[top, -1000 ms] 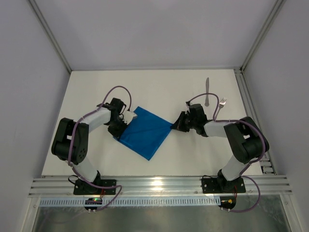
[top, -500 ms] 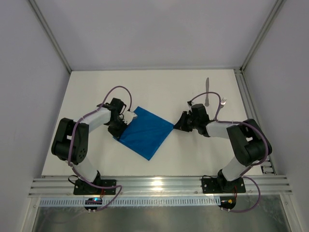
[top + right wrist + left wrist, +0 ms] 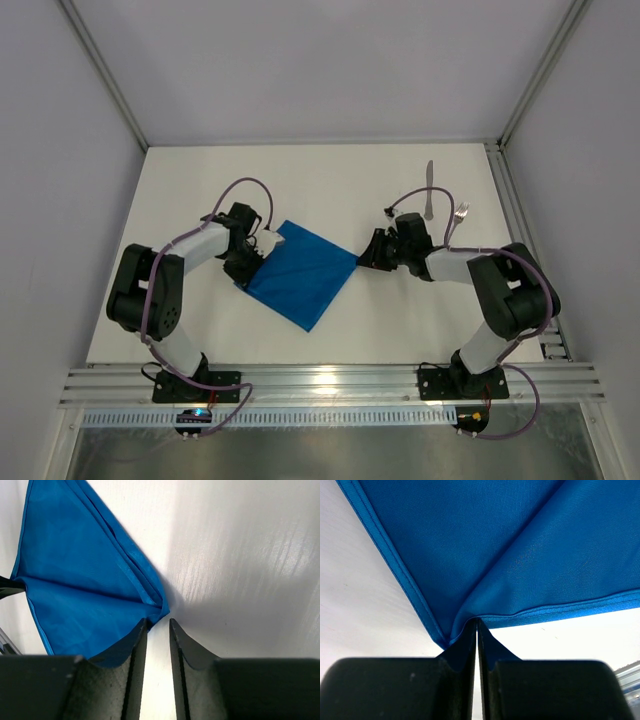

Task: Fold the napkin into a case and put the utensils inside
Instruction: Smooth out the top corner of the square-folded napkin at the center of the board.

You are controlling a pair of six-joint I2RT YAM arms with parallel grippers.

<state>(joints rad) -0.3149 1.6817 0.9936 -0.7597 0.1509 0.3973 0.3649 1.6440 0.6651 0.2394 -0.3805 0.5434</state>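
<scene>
The bright blue napkin (image 3: 302, 275) lies folded on the white table, its corners pointing out like a diamond. My left gripper (image 3: 256, 262) is at its left side, shut on a pinch of the cloth (image 3: 520, 555) where two hemmed edges meet (image 3: 477, 622). My right gripper (image 3: 362, 260) sits at the napkin's right corner with its jaws a little apart (image 3: 157, 622). Nothing is between them, and the cloth's tip (image 3: 85, 590) lies just off the left fingertip (image 3: 141, 626). A silver knife (image 3: 429, 188) and fork (image 3: 455, 222) lie at the far right, behind the right arm.
Metal frame posts and a rail (image 3: 515, 210) line the table's right edge. The slotted rail (image 3: 330, 382) with both arm bases runs along the near edge.
My right gripper's jaws have parted and let go of the napkin's right corner, which now lies on the table. The left gripper still holds its pinch.
</scene>
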